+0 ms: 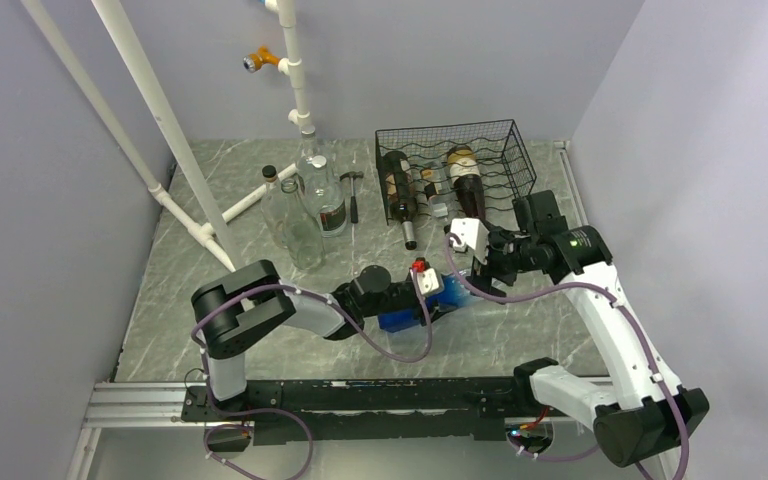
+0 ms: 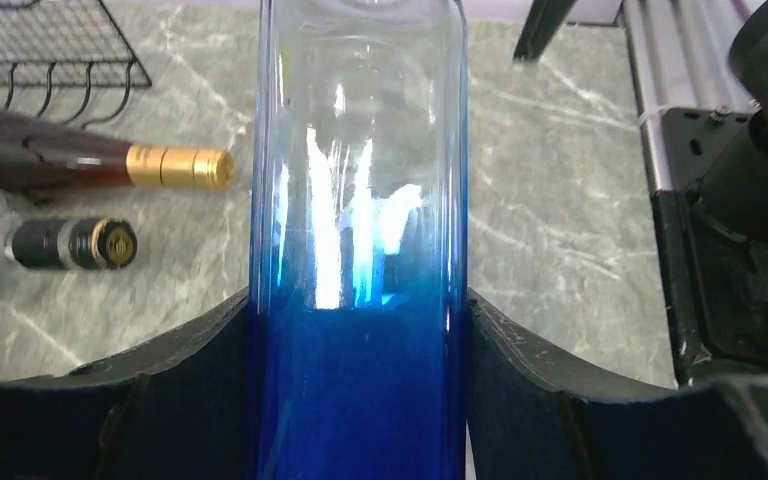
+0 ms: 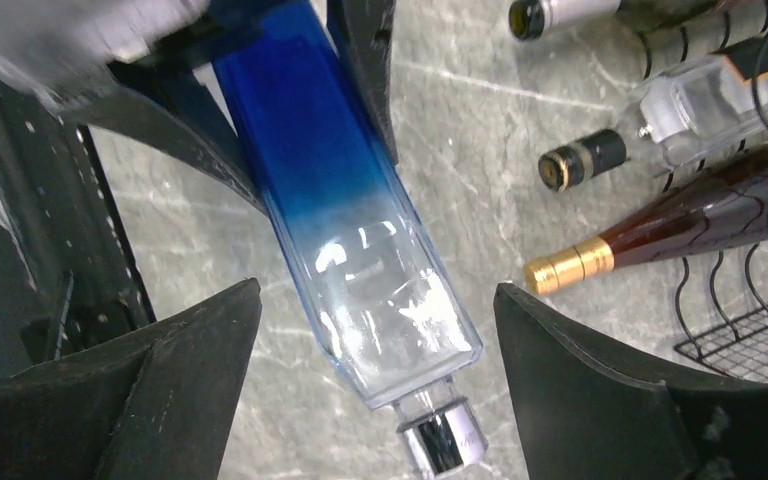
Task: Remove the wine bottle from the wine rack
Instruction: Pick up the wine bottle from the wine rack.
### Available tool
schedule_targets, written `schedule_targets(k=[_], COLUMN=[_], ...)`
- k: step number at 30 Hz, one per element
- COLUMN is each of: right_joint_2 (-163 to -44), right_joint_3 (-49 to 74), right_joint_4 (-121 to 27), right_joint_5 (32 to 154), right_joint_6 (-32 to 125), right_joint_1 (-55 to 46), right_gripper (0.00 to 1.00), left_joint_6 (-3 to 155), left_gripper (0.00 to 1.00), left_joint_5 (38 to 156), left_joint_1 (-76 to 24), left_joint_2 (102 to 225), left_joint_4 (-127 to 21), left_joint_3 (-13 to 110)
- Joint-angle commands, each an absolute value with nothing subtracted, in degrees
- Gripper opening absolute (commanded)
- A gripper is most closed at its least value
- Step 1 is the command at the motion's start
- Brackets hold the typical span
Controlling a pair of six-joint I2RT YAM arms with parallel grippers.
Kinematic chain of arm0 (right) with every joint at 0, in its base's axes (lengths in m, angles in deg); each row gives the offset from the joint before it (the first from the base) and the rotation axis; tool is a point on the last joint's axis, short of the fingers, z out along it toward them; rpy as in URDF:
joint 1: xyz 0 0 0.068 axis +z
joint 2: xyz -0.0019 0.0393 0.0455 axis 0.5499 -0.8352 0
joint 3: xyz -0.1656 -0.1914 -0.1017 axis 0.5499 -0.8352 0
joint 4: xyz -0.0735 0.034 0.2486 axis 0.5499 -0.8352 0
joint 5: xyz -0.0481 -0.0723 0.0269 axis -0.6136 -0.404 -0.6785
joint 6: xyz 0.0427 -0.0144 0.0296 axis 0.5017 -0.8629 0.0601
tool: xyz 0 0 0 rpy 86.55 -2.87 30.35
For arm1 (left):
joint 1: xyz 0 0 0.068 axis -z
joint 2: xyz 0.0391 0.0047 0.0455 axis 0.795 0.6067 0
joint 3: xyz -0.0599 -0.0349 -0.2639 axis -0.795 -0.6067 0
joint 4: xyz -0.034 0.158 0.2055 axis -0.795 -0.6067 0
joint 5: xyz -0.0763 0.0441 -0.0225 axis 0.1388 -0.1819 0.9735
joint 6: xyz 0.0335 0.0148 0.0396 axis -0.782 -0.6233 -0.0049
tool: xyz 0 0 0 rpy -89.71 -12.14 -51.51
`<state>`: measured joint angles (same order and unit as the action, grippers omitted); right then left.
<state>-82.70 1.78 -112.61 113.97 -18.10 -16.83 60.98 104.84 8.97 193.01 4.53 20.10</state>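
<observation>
The wine bottle [image 2: 360, 250], square-sided, deep blue at its base and clear toward its silver cap [image 3: 443, 440], is off the rack over the table. My left gripper [image 2: 360, 335] is shut on its blue lower part, both fingers [image 2: 190, 345] pressed against its sides. My right gripper [image 3: 378, 330] is open, its fingers [image 3: 190, 360] standing apart on either side of the clear shoulder without touching it. From above, the bottle [image 1: 438, 292] lies between both grippers, in front of the black wire wine rack [image 1: 505, 150].
Other bottles stay in the rack: a dark one with gold foil [image 3: 570, 265], a clear one with a black cap [image 3: 580, 160]. Clear bottles [image 1: 300, 215], a hammer [image 1: 353, 192] and white pipes [image 1: 160, 110] are at the back left. A rail [image 1: 360, 398] runs along the near edge.
</observation>
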Motion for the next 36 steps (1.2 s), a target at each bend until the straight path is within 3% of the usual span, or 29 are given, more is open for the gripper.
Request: schedule_targets(k=[1, 8, 13, 23, 36], right_joint_2=[-82.0, -80.6, -76.0, -71.6, -71.0], right_joint_3=[4.9, 6.2, -3.4, -19.2, -26.2], right_joint_4=[-106.7, -101.2, -85.7, -56.9, -48.0], right_joint_5=[120.4, 132.8, 146.2, 150.1, 153.5], right_joint_6=[-10.0, 1.0, 20.0, 58.4, 66.8], right_joint_1=[-17.1, -26.5, -39.4, -50.9, -52.7], right_gripper=[0.9, 0.92, 0.93, 0.93, 1.0], left_joint_6=[60.8, 60.5, 60.3, 61.6, 63.3], left_gripper=[0.0, 0.0, 0.0, 0.0, 0.0], left_joint_5=[101.7, 98.1, 94.5, 88.9, 83.6], left_joint_1=[9.1, 9.1, 9.1, 9.3, 9.8], left_joint_2=[188.9, 186.9, 185.3, 183.0, 181.0], left_joint_4=[11.9, 14.8, 15.7, 18.2, 19.2], left_joint_3=[19.3, 16.5, 14.8, 12.9, 12.2])
